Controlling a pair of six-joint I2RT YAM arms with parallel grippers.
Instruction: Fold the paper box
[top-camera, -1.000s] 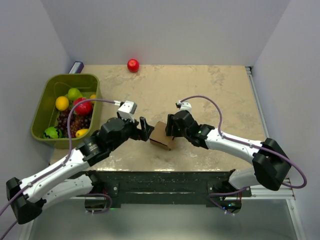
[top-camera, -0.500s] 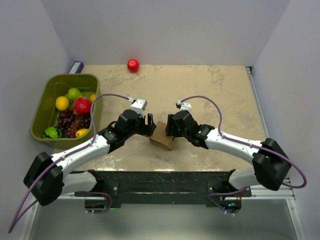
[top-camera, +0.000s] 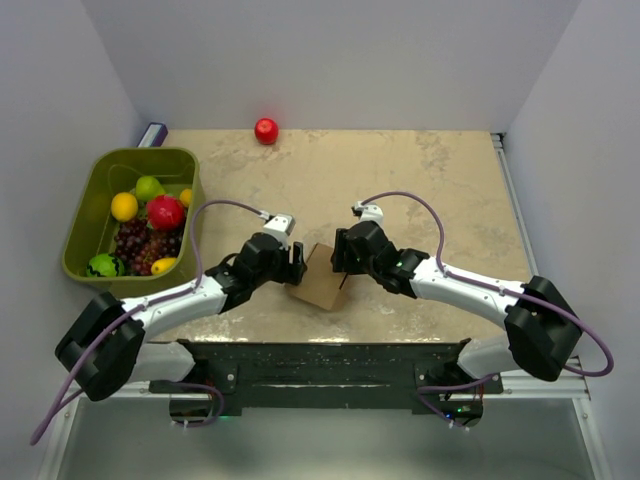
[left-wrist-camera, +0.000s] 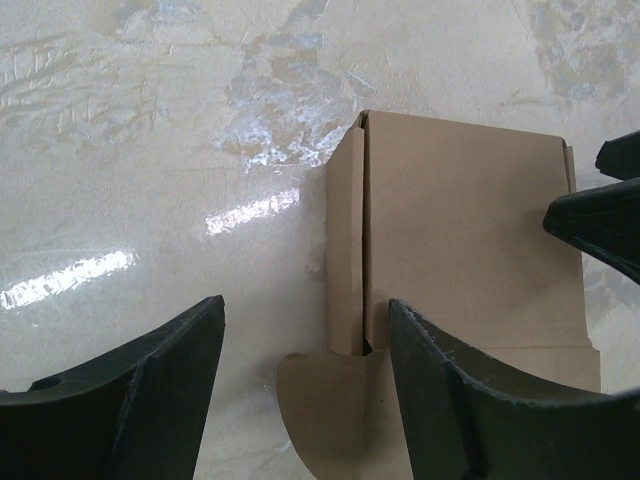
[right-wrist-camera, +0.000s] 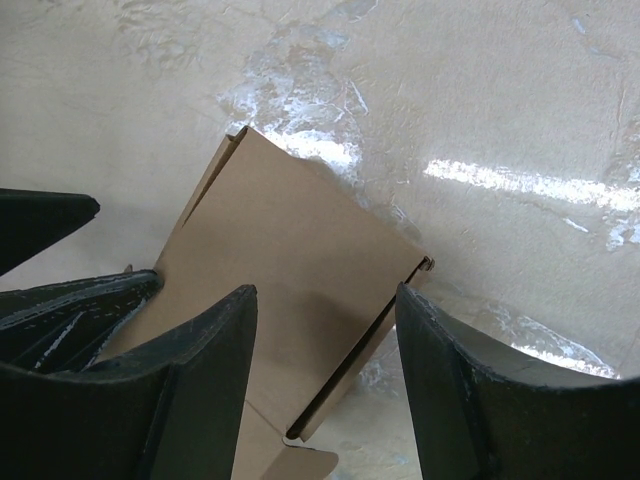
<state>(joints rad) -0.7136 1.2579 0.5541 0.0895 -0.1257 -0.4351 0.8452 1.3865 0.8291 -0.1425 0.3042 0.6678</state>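
Note:
The paper box (top-camera: 320, 283) is a plain brown cardboard box lying tilted on the table between my two grippers. My left gripper (top-camera: 297, 265) is open at its left edge. In the left wrist view the box (left-wrist-camera: 460, 230) lies ahead, and a rounded flap (left-wrist-camera: 340, 410) sits between my open left gripper (left-wrist-camera: 305, 310) without touching either finger. My right gripper (top-camera: 340, 262) is open at the box's upper right edge. In the right wrist view the box (right-wrist-camera: 290, 270) lies between and under my open right gripper (right-wrist-camera: 325, 295), with a side seam gaping.
A green bin (top-camera: 100, 170) of fruit stands at the left edge of the table. A red ball (top-camera: 266, 130) lies at the far edge. The right gripper's fingertips (left-wrist-camera: 600, 215) show in the left wrist view, and the left fingers (right-wrist-camera: 50, 270) in the right wrist view.
My left arm has swung in and lowered, bringing its gripper up against the box's left edge. The box has tipped and shows a larger flat face. The right arm has stayed put.

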